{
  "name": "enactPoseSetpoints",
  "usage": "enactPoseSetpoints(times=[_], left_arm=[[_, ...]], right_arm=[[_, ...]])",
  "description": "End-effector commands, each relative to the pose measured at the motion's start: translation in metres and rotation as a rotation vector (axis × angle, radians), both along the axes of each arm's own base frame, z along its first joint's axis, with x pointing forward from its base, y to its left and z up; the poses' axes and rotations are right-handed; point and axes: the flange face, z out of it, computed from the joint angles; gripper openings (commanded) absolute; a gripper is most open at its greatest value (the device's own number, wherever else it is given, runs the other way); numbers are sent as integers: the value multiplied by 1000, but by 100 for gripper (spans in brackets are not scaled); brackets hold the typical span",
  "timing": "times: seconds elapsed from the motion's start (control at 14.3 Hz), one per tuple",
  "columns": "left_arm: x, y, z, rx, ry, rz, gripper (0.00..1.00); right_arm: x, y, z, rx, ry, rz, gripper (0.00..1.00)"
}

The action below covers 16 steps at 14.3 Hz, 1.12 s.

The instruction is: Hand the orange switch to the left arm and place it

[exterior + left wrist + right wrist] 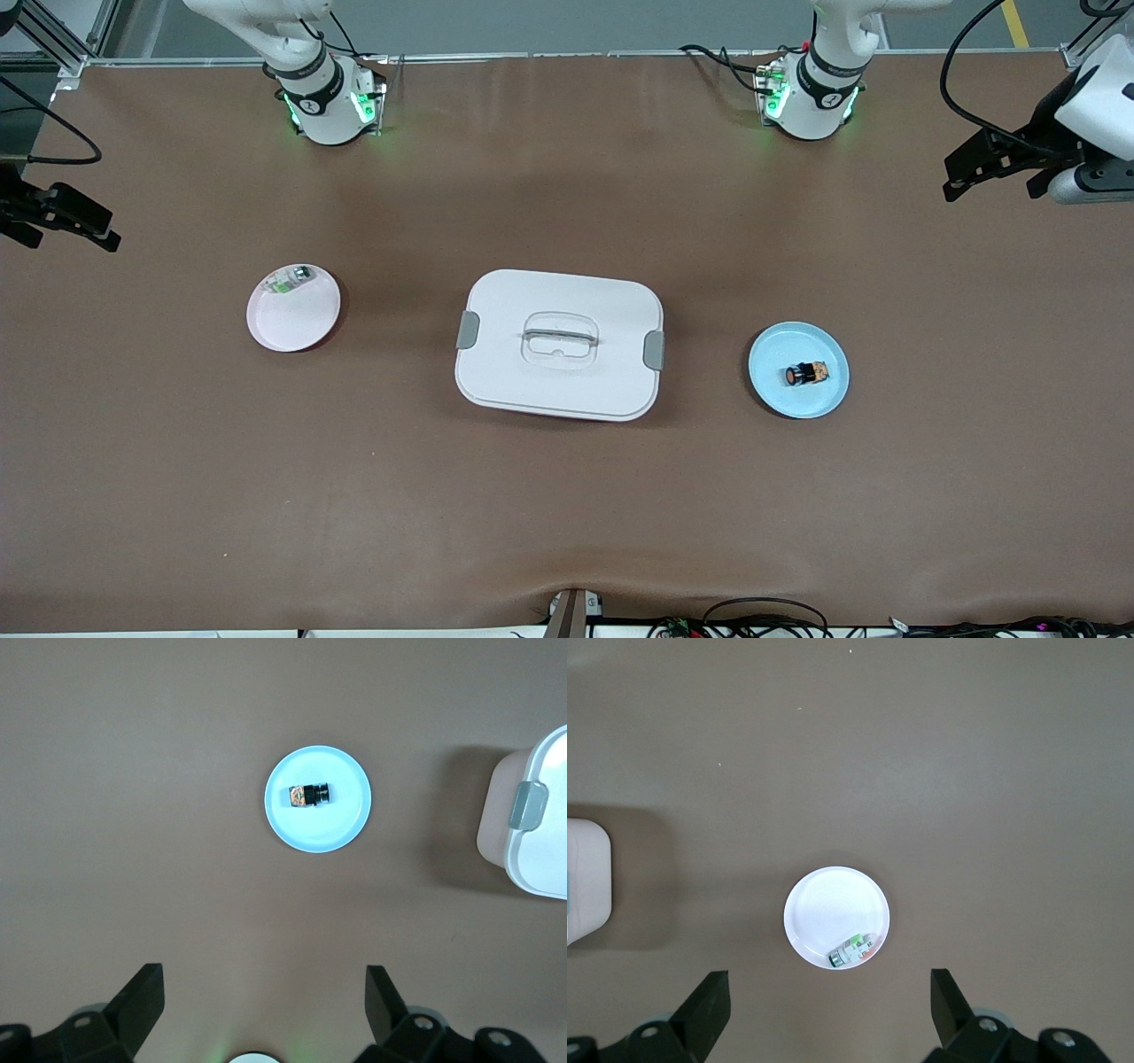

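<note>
Showing orange switch (309, 796), left wrist and front.

This is a robotics lab or test cell, not a home. A wide tabletop (567, 496) covered in a plain brown mat carries only a few staged props. Two white arm bases with green status lights (330, 105) (808, 99) are bolted along its edge farthest from the front camera. Loose black cables (762, 616) run along the near edge, aluminium framing (53, 40) stands at a corner, and a grey floor with a yellow line (1015, 22) shows past the tabletop.
</note>
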Motion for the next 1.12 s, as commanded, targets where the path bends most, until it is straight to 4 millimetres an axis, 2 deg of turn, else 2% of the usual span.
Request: enactPoseSetpoints(times=[0.0,0.28,1.05], left_arm=[[-4,-4,-1,-16,-17,9,100],[3,-5,-8,-16,-7,8,100],[4,-3,3,-18,-27,-7,100]], right_arm=[[3,-2,6,1,6,8,100],[3,-1,7,-1,4,9,100],[3,-1,6,-1,5,9,100]])
